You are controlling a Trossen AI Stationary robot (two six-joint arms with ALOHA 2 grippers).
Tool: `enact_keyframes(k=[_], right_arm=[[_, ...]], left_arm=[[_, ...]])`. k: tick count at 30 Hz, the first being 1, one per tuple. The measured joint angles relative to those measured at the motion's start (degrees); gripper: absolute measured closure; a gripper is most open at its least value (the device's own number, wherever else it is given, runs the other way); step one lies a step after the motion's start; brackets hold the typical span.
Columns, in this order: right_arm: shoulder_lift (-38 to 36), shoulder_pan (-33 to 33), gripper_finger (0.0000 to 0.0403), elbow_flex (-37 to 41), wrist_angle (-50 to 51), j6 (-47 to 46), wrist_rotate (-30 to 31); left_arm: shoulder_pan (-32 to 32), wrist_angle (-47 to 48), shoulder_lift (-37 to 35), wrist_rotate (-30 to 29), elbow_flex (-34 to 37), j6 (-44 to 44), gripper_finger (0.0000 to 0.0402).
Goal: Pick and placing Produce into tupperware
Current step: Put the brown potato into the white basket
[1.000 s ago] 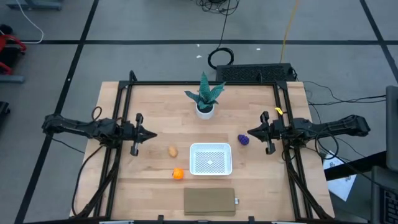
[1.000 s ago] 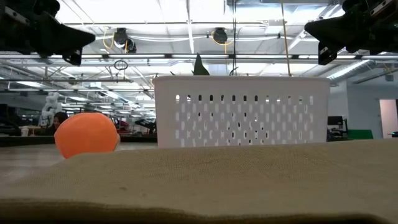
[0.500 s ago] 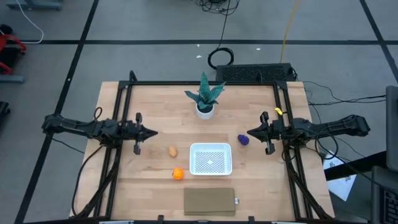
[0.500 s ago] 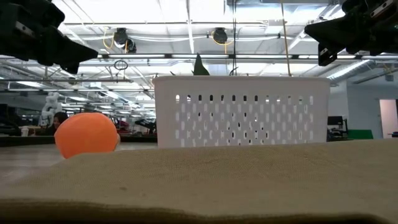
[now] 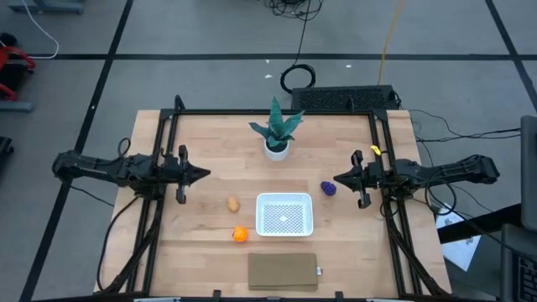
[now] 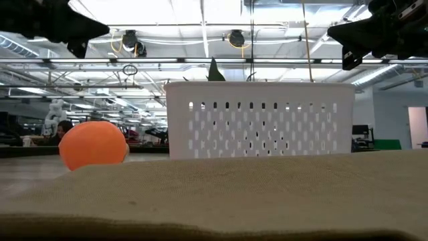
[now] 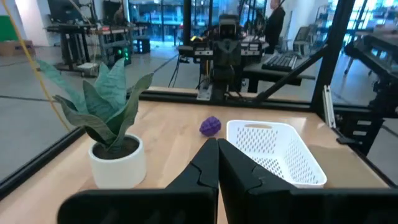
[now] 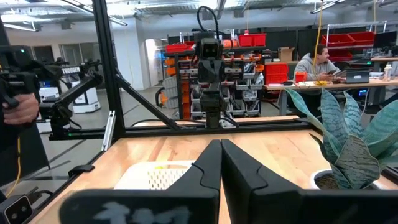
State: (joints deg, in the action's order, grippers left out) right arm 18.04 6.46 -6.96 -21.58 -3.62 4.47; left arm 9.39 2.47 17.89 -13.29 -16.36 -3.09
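Observation:
The white tupperware [image 5: 284,213] stands on the table near the middle; it also shows in the low view [image 6: 259,119] and the left wrist view [image 7: 273,150]. The orange ball [image 5: 240,235] lies left of it toward the near edge, the tan-yellow oval [image 5: 232,203] farther left, and the purple lump [image 5: 329,189] at the tupperware's far right corner. My left gripper [image 5: 204,175] is shut and empty, raised over the table's left side. My right gripper [image 5: 338,178] is shut and empty, raised close to the right of the purple lump.
A green potted plant [image 5: 277,132] stands at the far middle of the table. A flat tan-brown pad [image 5: 283,271] lies at the near edge. Black frame rails [image 5: 168,143] run along the table's left, right and far sides.
My left gripper has risen and drawn back a little toward the table's far left, staying shut.

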Motion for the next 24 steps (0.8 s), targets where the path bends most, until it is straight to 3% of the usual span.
enact_keyframes(k=[11,24], right_arm=[[0.0,0.0,0.0403,-0.01,0.0,1.33,0.0],[-0.02,0.0,0.0403,0.0,-0.66,4.35,0.22]], left_arm=[[-3.14,0.28,14.06,-1.52,-11.03,-1.59,0.0401],[-7.88,0.73,33.24,11.39,-23.32,-3.04,0.0401]])
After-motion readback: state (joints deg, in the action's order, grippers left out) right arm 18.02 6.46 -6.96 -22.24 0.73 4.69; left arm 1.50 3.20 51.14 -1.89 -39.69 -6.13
